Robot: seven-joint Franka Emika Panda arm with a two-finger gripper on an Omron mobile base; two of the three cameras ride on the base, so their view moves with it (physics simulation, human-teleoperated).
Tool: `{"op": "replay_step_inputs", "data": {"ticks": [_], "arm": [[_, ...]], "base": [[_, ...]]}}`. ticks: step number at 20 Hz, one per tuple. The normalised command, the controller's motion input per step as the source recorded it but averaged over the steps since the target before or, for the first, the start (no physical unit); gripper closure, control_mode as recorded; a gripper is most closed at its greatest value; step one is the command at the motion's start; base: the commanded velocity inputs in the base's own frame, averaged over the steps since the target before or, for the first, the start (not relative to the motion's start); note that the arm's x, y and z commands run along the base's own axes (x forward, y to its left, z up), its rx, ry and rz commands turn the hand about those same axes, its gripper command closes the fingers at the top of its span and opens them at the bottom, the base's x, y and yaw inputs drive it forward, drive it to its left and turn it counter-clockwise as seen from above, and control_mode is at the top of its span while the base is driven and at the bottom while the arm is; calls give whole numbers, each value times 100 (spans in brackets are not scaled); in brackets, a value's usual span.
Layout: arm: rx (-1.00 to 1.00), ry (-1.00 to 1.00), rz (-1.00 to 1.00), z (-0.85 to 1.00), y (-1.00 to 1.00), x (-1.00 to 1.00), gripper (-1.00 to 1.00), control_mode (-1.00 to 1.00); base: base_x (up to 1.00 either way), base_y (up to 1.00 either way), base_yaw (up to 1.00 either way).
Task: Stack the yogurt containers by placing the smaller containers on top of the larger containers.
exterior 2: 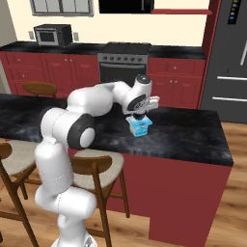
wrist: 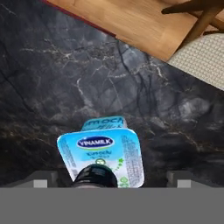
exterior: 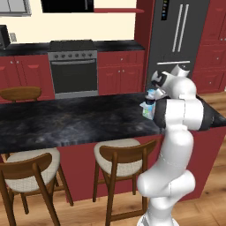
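Progress: small dark round cup (wrist: 95, 175) sits on top of big pale blue-and-white boxy pack (wrist: 101, 151) on black stone counter (wrist: 52, 83). Gripper (exterior 2: 140, 115) right above cup; open. Letting go done.

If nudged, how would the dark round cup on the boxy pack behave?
The dark round cup looks small, probably light: a nudge could slide it off. The pale blue-and-white boxy pack beneath has a broad flat top, so untouched it likely stays.
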Motion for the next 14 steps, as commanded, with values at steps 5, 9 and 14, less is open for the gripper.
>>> {"op": "replay_step_inputs", "data": {"ticks": [5, 9, 14], "arm": [[11, 0, -31, 50, 70, -67, -100, -100], [9, 0, -30, 55, 80, -72, -100, -100], [4, -1, -35, 59, 89, -73, -100, -100]], "base": [[0, 0, 0], [0, 0, 0], [0, 0, 0]]}}
